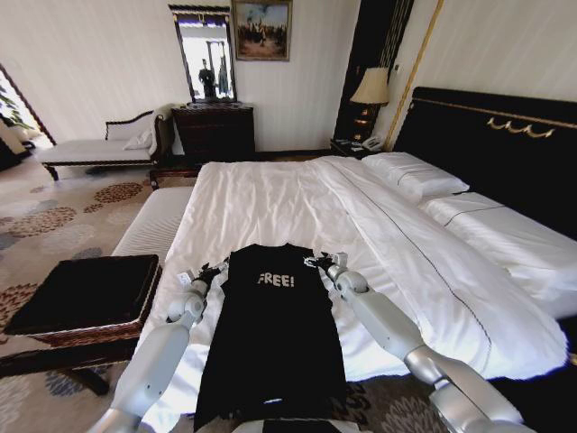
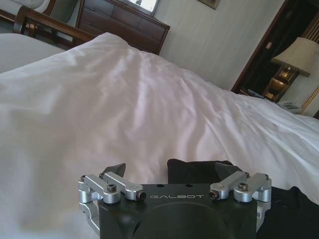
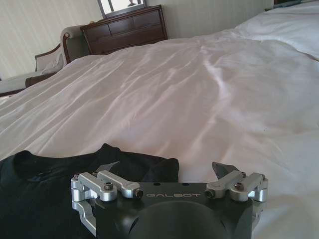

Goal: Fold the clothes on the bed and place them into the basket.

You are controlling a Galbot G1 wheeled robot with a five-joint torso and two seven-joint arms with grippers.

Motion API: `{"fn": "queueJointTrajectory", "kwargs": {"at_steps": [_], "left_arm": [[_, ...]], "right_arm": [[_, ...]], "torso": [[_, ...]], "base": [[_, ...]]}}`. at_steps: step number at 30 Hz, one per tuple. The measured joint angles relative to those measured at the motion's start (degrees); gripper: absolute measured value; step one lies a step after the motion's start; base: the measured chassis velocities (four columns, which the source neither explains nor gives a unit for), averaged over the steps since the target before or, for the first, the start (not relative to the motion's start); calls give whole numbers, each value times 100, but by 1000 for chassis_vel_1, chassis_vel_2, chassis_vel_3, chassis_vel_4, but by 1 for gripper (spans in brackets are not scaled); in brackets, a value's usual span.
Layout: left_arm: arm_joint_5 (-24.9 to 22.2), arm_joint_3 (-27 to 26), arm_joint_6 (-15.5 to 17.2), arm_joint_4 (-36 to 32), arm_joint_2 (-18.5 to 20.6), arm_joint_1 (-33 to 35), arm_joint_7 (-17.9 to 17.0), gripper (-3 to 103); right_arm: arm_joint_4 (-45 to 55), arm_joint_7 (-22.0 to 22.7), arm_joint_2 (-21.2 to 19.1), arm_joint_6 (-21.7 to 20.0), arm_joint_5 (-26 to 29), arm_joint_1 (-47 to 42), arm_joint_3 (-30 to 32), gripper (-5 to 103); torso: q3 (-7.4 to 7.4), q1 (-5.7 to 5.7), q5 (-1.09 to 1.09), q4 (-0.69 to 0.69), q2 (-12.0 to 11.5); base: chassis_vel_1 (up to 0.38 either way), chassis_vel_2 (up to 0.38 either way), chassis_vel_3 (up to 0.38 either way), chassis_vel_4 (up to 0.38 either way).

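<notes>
My left gripper and right gripper, jaws open and empty, flank the T-shirt shoulders at frame centre; folding needs both pinching next.

The T-shirt's hem runs off the head view's lower edge, and its sleeves are folded out of sight. The bed's right side is cut off, and the basket's far wall is hidden by its lining.

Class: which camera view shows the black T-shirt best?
The head view: most of the T-shirt lies flat on the bed, lettering readable. The left wrist view catches one black edge; the right wrist view shows its collar and a shoulder.
</notes>
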Motion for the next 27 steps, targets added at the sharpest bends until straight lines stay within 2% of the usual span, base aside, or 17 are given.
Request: {"fn": "queueJointTrajectory", "kwargs": {"at_steps": [3,4,6,12,13,15,18,20,21,23,24,27], "left_arm": [[-27,44,10,119,-48,-102,4,100],[-65,108,25,272,-109,-250,23,103],[-162,208,59,507,-155,-467,44,100],[-190,463,71,906,-188,-769,107,98],[-184,506,71,1013,-217,-829,123,98],[-180,517,71,1097,-257,-873,131,98],[-168,527,70,1287,-379,-978,166,97],[-149,536,66,1349,-420,-1026,204,96],[-131,551,62,1459,-482,-1099,236,96],[-118,558,58,1713,-613,-1239,248,90],[-118,558,58,1713,-613,-1239,248,90],[-95,557,50,1932,-687,-1347,249,80]], "right_arm": [[-170,-43,68,-15,97,87,2,100],[-354,-106,156,-23,128,172,-7,100],[-584,-161,302,-23,120,263,-15,100],[-968,-176,517,29,-13,395,24,100],[-1062,-176,564,45,-9,421,51,103],[-1118,-174,594,51,8,435,69,100],[-1148,-171,608,64,30,448,79,85],[-1148,-171,603,65,31,451,78,85],[-1148,-171,600,65,31,457,78,79],[-1144,-164,595,65,33,459,69,68],[-1144,-164,595,65,33,459,69,68],[-1095,-151,584,59,41,443,56,52]], "torso": [[0,0,0,0,0],[0,1,-1,0,0],[0,1,1,-1,0],[0,1,0,1,0],[0,1,0,1,0],[0,1,0,0,0],[1,1,0,1,0],[0,1,1,1,0],[0,1,1,0,0],[0,1,0,-1,0],[0,1,0,-1,0],[0,1,1,-1,0]], "base": [[0,0,0,0],[0,0,0,0],[0,0,0,0],[0,0,0,0],[0,0,0,0],[0,0,0,0],[0,0,0,0],[0,0,0,0],[0,0,0,0],[0,0,0,0],[0,0,0,0],[0,0,0,0]]}}
